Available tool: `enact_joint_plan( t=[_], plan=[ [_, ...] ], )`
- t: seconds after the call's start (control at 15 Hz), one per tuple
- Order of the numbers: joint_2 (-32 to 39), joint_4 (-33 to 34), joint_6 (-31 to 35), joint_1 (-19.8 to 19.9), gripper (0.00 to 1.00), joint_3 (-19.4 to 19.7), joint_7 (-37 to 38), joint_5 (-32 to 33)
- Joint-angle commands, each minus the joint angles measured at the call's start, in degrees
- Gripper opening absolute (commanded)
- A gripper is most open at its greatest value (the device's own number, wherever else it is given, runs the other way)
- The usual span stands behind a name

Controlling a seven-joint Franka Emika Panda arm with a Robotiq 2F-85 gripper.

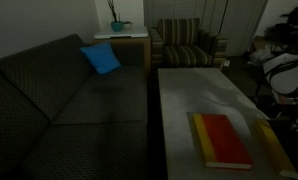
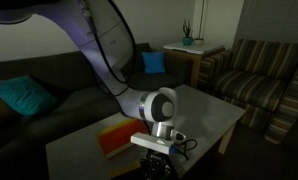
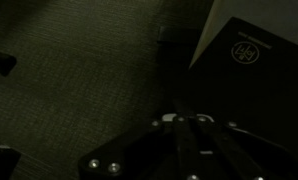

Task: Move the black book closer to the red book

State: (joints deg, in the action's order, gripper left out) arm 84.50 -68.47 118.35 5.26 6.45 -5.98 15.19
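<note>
Lying on the surface, the red book was seen at lower centre, the black book at lower right; the end effector was shut.

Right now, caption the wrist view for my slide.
The black book, round emblem on its cover, beside a dark textured surface.

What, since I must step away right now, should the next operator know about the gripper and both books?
The gripper is low over the table by the black book; it is shut.
The red book lies flat on the table; the black book lies beside it, with a gap between them.
Done: nothing evident.
Left: slide the black book up to the red book.
</note>
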Motion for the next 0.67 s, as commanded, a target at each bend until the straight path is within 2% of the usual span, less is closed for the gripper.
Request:
enact_joint_plan(
  t=[0.0,0.6],
  plan=[
    [0.0,-2.1,2.8,-2.3,0.0,1.7,4.4,0.8],
    [0.0,-1.2,0.4,-6.4,0.0,6.2,14.4,2.1]
  ],
)
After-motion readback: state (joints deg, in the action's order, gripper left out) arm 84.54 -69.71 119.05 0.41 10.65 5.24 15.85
